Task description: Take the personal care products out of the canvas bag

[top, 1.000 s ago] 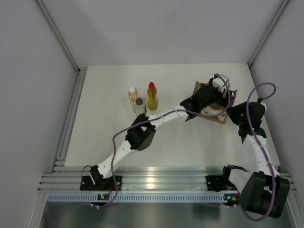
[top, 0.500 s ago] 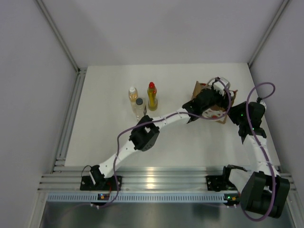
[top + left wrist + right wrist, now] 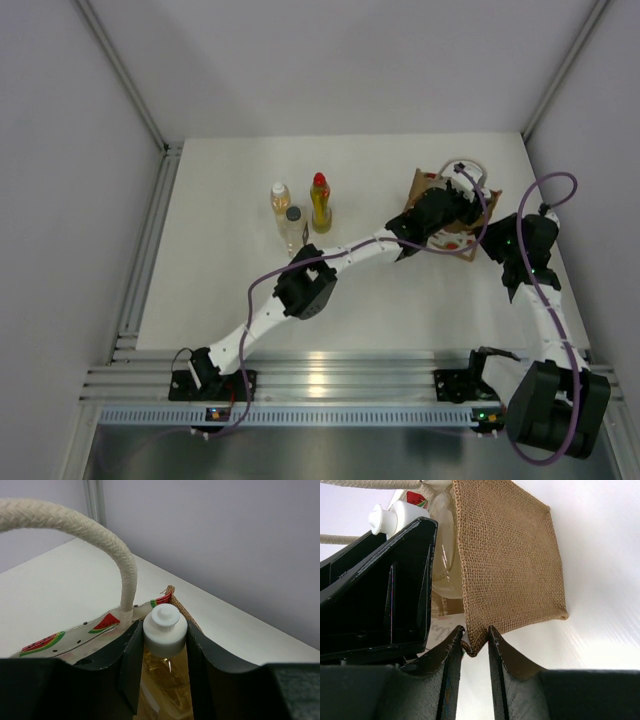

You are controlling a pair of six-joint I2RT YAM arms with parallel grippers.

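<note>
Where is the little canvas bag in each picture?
Top external: the canvas bag sits back right on the table, under the left gripper.
Left wrist: bottom middle, bag around the white-capped bottle.
Right wrist: its brown side fills the middle, right gripper pinching its edge.
Shared landmark: the white rope handle.

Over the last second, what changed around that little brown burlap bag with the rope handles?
The left gripper pushed farther into the tan burlap bag and closed on the white cap of the clear amber-filled bottle inside. Unchanged: the right gripper still pinches the bag's edge; the yellow red-capped bottle, white-capped amber bottle and grey-capped clear bottle stand where they were.
</note>
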